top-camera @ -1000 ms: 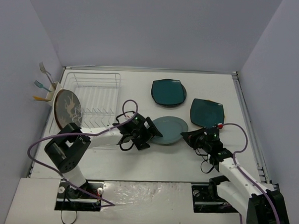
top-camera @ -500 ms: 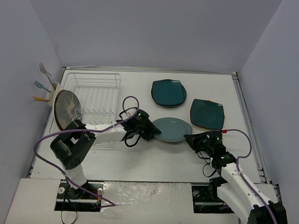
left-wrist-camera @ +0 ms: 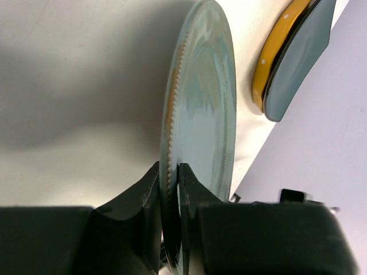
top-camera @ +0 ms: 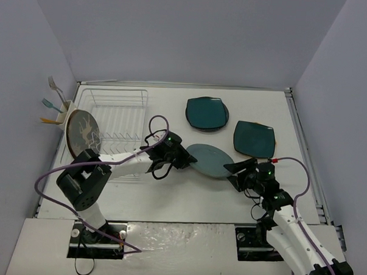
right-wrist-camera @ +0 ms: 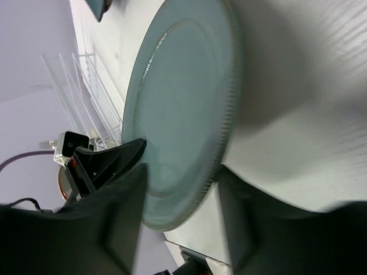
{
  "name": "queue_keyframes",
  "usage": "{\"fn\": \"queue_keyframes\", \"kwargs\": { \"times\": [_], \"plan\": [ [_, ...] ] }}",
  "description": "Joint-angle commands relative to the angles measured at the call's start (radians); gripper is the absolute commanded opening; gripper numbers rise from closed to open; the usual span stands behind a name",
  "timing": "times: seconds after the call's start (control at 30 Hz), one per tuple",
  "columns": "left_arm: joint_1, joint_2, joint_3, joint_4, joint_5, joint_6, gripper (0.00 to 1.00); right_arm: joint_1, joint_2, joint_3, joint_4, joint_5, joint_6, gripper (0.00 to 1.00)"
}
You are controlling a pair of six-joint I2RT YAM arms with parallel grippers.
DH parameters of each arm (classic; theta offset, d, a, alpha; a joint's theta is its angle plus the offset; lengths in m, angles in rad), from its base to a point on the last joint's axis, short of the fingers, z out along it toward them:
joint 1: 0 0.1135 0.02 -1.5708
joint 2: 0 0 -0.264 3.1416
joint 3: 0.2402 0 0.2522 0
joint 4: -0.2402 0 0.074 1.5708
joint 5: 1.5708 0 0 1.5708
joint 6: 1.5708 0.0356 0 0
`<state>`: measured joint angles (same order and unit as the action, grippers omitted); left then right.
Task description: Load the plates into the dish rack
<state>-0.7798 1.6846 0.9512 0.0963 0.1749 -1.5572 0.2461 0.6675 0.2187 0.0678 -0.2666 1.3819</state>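
Observation:
The blue-grey plate (top-camera: 212, 160) (left-wrist-camera: 203, 109) (right-wrist-camera: 183, 97) is tilted up off the table near its middle. My left gripper (top-camera: 181, 158) (left-wrist-camera: 170, 172) is shut on its left rim. My right gripper (top-camera: 235, 171) (right-wrist-camera: 183, 197) stands open at the plate's right rim, its fingers either side of the edge and apart from it. The white wire dish rack (top-camera: 114, 110) stands at the back left, with the grey-brown reindeer plate (top-camera: 82, 132) upright at its left end. Two dark teal plates (top-camera: 206, 113) (top-camera: 254, 139) lie flat at the back right. A yellow-orange plate (left-wrist-camera: 274, 54) lies under one of them.
A white cutlery cup (top-camera: 61, 111) with a fork and other utensils hangs on the rack's left side. Purple cables loop from both arms over the table. Grey walls close in the left, back and right.
My left gripper has shut on the blue-grey plate's left rim. My right gripper has let go of the right rim and opened, drawing back a little. The plate now sits tilted.

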Motion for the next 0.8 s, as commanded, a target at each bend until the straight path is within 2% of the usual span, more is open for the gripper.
{"fn": "queue_keyframes", "kwargs": {
  "times": [0.0,0.2,0.3,0.43,0.57,0.77],
  "plan": [
    [-0.011,-0.167,0.089,-0.001,-0.032,0.097,0.0,0.009,-0.022,0.127,-0.013,-0.023,-0.154,0.59],
    [-0.01,-0.261,0.173,-0.057,-0.068,0.186,0.0,0.009,0.003,0.277,-0.182,0.028,-0.354,0.86],
    [-0.012,-0.301,0.213,-0.092,-0.078,0.237,0.0,0.007,0.026,0.357,-0.237,0.035,-0.434,0.94],
    [-0.01,-0.359,0.283,-0.214,-0.109,0.359,0.0,0.007,0.075,0.489,-0.295,0.03,-0.555,0.99],
    [0.012,-0.42,0.368,-0.422,-0.233,0.556,0.0,0.006,0.124,0.62,-0.31,0.031,-0.66,1.0],
    [0.158,-0.539,0.466,-0.646,-0.348,0.923,0.0,0.005,0.199,0.785,-0.307,0.035,-0.799,1.0]
  ]
}}
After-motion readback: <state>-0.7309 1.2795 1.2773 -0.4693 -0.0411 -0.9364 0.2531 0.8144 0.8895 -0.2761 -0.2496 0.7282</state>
